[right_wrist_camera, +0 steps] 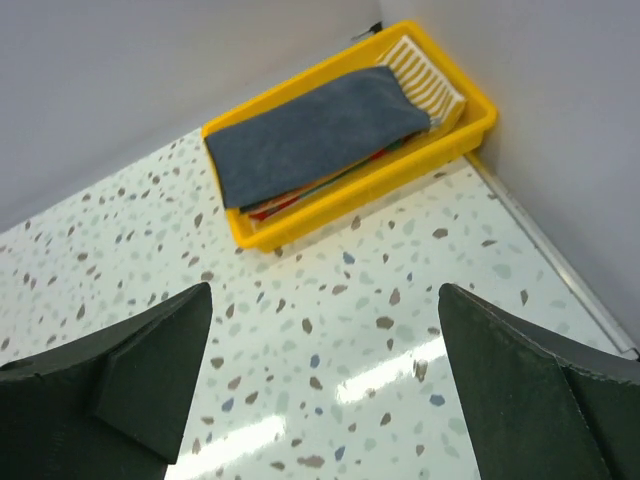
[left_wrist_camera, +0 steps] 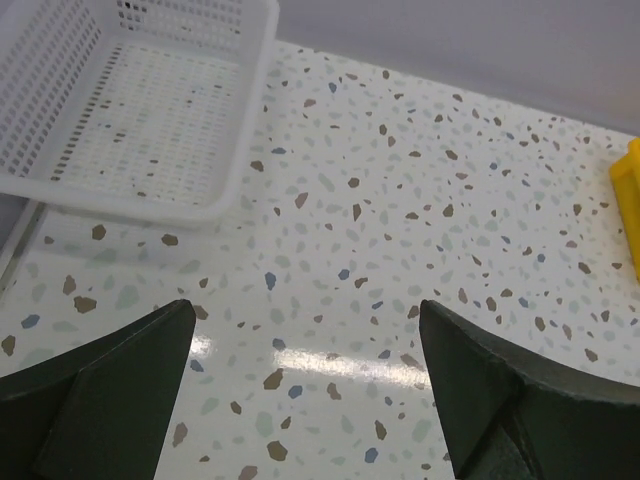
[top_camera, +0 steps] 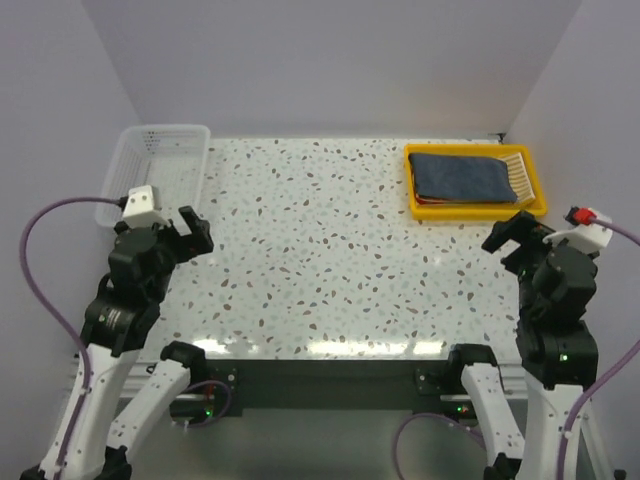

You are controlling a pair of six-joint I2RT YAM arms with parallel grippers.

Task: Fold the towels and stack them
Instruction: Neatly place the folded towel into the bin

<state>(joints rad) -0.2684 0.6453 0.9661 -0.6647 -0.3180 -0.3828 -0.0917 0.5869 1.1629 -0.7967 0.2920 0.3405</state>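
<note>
Looks down from high behind the near edge over the whole table point(top_camera: 330, 250). Faces the far-left basket point(left_wrist_camera: 120, 195) closely from the left wrist, the far-right tray point(right_wrist_camera: 360, 185) from the right; shares both with the overhead.

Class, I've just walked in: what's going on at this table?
Neither arm holds anything: the left gripper and right gripper hover open over the speckled table. The folded towels, a plain dark blue-grey cloth on top, lie stacked in the yellow plastic tray. The white mesh basket sits far left.
</note>
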